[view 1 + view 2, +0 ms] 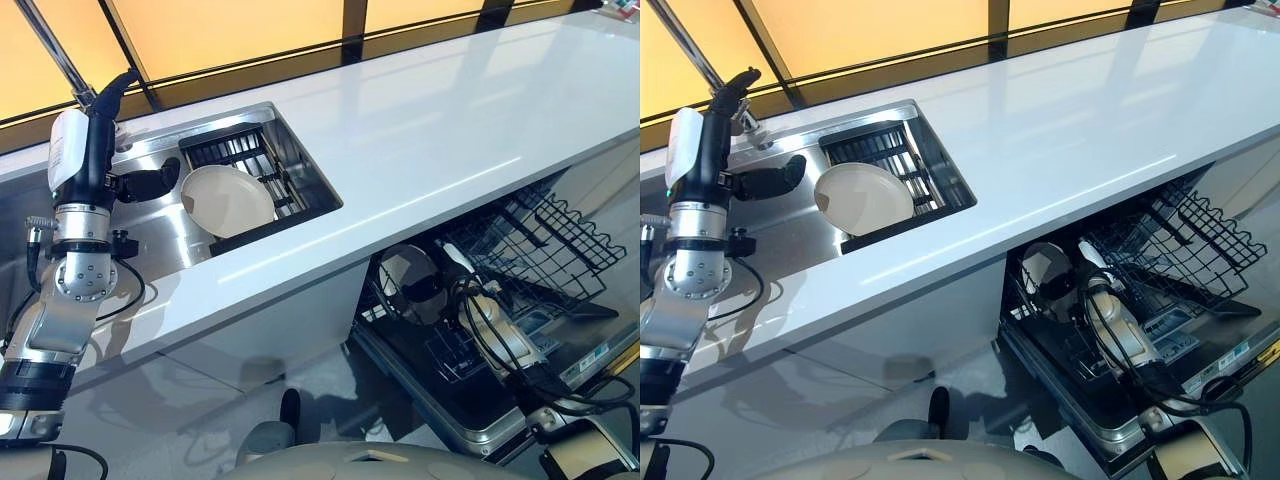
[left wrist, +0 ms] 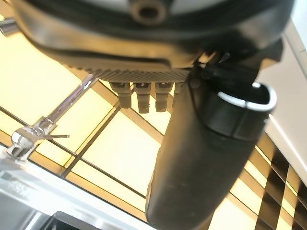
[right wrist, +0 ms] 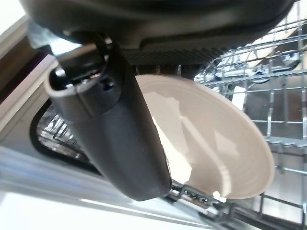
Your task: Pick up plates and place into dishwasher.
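A cream plate (image 1: 228,200) leans in the black rack (image 1: 240,150) inside the steel sink (image 1: 165,245). My left hand (image 1: 143,184) hovers over the sink just left of that plate, open and holding nothing; its thumb (image 2: 201,158) sticks out free. Down in the open dishwasher, my right hand (image 1: 430,292) is open at a second white plate (image 3: 216,143), its thumb (image 3: 115,139) lying across the plate's face. That plate (image 1: 405,268) stands upright among the wires of the lower rack (image 1: 455,365).
A long white counter (image 1: 450,130) runs between the sink and the dishwasher. The dishwasher's upper wire rack (image 1: 550,240) is pulled out above my right arm. A chrome faucet (image 1: 60,55) rises behind the sink, close to my left arm.
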`<state>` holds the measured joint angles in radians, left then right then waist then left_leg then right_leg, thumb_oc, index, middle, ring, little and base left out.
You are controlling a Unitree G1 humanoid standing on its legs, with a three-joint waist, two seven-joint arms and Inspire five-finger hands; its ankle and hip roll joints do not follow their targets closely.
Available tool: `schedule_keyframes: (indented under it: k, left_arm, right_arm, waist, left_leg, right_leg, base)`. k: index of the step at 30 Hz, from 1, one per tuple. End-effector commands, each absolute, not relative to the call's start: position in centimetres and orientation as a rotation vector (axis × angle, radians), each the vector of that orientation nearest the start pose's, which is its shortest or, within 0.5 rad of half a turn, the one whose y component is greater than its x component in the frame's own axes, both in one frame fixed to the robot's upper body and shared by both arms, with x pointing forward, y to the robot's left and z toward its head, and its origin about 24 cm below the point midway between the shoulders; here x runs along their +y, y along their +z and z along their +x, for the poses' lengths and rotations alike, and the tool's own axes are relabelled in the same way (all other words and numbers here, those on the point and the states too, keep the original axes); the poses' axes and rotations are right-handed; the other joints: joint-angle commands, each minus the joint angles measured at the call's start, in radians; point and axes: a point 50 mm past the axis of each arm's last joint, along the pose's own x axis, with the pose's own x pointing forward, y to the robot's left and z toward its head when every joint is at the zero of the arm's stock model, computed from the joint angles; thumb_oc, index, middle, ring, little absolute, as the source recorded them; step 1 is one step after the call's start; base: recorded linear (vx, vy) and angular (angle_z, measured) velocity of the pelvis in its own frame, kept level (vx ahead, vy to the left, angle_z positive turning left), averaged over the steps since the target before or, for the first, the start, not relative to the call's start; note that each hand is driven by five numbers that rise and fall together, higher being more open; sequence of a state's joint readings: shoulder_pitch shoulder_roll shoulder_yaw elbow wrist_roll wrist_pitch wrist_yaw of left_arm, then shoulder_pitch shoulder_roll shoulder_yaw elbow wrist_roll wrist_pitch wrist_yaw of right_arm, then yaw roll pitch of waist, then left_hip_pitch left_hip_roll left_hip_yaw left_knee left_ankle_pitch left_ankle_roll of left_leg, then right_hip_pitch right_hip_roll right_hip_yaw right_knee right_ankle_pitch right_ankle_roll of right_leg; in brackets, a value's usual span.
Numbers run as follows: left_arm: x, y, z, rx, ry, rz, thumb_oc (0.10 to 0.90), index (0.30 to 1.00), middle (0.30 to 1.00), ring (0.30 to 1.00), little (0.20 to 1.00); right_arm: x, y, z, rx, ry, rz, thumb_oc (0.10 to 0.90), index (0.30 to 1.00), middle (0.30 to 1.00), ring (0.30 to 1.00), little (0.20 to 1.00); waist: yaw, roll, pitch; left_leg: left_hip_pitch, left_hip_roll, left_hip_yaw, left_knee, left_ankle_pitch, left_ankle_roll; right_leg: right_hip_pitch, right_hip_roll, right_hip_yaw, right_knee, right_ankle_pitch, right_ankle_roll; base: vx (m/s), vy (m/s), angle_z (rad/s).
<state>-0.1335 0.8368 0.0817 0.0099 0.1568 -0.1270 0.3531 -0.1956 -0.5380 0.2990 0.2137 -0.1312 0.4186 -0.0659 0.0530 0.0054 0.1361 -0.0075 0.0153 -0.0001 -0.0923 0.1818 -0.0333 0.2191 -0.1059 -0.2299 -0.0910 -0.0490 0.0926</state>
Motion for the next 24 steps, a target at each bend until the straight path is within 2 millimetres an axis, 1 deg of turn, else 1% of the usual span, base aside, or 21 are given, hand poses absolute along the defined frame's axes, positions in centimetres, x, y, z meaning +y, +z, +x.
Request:
schedule_keyframes:
  k: [1,5,12,15,19,24]
  left_arm:
    - [29.7,23.0,25.7,-0.669,0.474,0.948,0.8,0.9,0.9,0.9,0.9]
    - [29.9,22.5,25.4,-0.636,0.469,0.952,0.8,0.9,0.9,0.9,0.9]
    - [30.4,21.7,24.9,-0.587,0.466,0.966,0.8,0.9,0.9,0.9,0.9]
    - [30.6,21.6,24.8,-0.581,0.472,0.964,0.8,0.9,0.9,0.9,0.9]
    - [30.8,21.6,24.6,-0.579,0.474,0.964,0.8,0.9,0.9,0.9,0.9]
    - [31.4,21.6,24.5,-0.52,0.463,0.979,0.8,0.9,0.9,0.9,0.9]
  right_arm:
    - [-23.1,8.1,29.6,0.119,-0.088,-0.79,0.8,0.9,0.9,0.9,0.9]
    - [-23.9,8.8,28.8,0.06,-0.161,-0.778,0.8,0.9,0.9,0.9,0.9]
    - [-24.8,11.6,27.8,-0.173,-0.358,-0.738,0.8,0.9,0.9,0.9,0.9]
    - [-25.1,12.4,27.3,-0.257,-0.428,-0.728,0.8,0.9,0.9,0.9,0.9]
    - [-25.3,13.0,26.8,-0.334,-0.479,-0.703,0.8,0.9,0.9,0.9,0.9]
    - [-26.0,14.4,26.1,-0.437,-0.546,-0.66,0.8,0.9,0.9,0.9,0.9]
  waist:
    - [-0.02,-0.016,-0.028]
    - [-0.029,-0.013,-0.028]
    - [-0.041,-0.006,-0.028]
    - [-0.046,-0.002,-0.03]
    - [-0.048,0.001,-0.031]
    - [-0.05,0.004,-0.034]
  left_leg:
    - [0.131,-0.034,0.047,0.005,-0.179,-0.002]
    - [0.135,-0.034,0.055,0.005,-0.182,-0.001]
    - [0.141,-0.033,0.068,0.005,-0.187,0.001]
    - [0.142,-0.033,0.074,0.005,-0.19,0.003]
    - [0.144,-0.034,0.077,0.005,-0.192,0.005]
    - [0.144,-0.033,0.078,0.005,-0.194,0.004]
  right_leg:
    - [-0.072,0.001,0.025,0.004,0.101,0.026]
    - [-0.072,0.002,0.032,0.004,0.101,0.029]
    - [-0.074,0.004,0.043,0.004,0.102,0.033]
    - [-0.076,0.004,0.046,0.004,0.101,0.035]
    - [-0.076,0.005,0.049,0.004,0.099,0.036]
    - [-0.076,0.007,0.05,0.004,0.096,0.036]
  base:
    - [-0.01,0.0,-0.04]
    - [-0.02,-0.001,-0.05]
    - [-0.01,0.006,-0.08]
    - [-0.01,0.007,-0.04]
    - [0.0,0.004,-0.02]
    - [0.0,0.0,0.0]
